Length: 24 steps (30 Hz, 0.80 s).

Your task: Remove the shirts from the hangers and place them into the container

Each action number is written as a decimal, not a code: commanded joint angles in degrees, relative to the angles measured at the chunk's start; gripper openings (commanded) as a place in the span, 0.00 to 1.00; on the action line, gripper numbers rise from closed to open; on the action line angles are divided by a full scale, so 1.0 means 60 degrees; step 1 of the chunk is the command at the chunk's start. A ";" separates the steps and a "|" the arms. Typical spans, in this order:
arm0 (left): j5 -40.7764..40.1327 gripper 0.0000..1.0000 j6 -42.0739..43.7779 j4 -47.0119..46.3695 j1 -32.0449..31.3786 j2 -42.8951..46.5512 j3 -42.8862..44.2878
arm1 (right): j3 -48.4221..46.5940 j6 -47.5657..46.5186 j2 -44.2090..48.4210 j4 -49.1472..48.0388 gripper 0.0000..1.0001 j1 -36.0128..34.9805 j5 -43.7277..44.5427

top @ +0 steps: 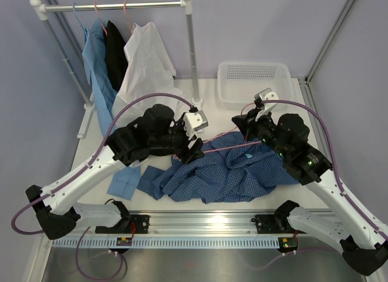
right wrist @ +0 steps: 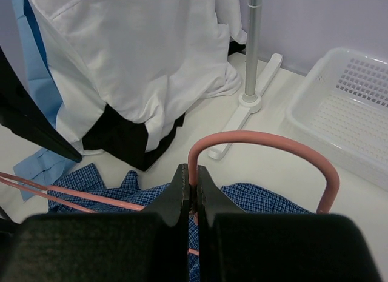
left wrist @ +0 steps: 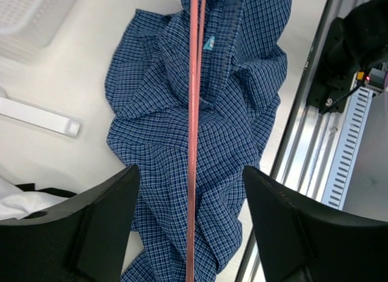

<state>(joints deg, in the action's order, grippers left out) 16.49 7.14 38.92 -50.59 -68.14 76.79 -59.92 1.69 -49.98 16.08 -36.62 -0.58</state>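
I am looking down on a pale cream counter (top: 218,118) set in a corner of lavender walls (top: 254,21). A slotted metal rail (top: 206,220) runs along its near edge, where both arms are bolted. Beyond my left fingers (left wrist: 103,221) stands the white-and-metal clothes rack (top: 115,7). From its top bar hang the light blue shirt (top: 97,63), the black shirt (top: 116,57) and the white shirt (top: 148,63), the white one falling low toward the counter. The checked shirt (top: 230,173) lies crumpled on the counter below and between the two pairs of fingers, with a pink hanger (left wrist: 193,112) running across the top of it. My left fingers are spread wide, one on each side of that wire, and neither touches it. My right fingers (right wrist: 179,197) are pressed together on the hanger just at the foot of its hook, which arches up past them. The container (top: 225,88) sits on the counter beyond and to the right of the right fingers, near the rack's foot and apart from the checked shirt. Inside it I see only its own perforated floor.
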 commanded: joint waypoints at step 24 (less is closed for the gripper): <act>0.0387 0.00 -0.0208 0.0106 0.0214 0.0282 -0.0597 | 0.0113 -0.0341 0.0404 -0.0731 0.26 0.0025 -0.0196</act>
<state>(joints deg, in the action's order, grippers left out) 19.79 6.72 39.59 -49.54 -68.55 73.67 -59.35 0.08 -49.58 15.64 -36.64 -1.80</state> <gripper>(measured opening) 0.034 0.211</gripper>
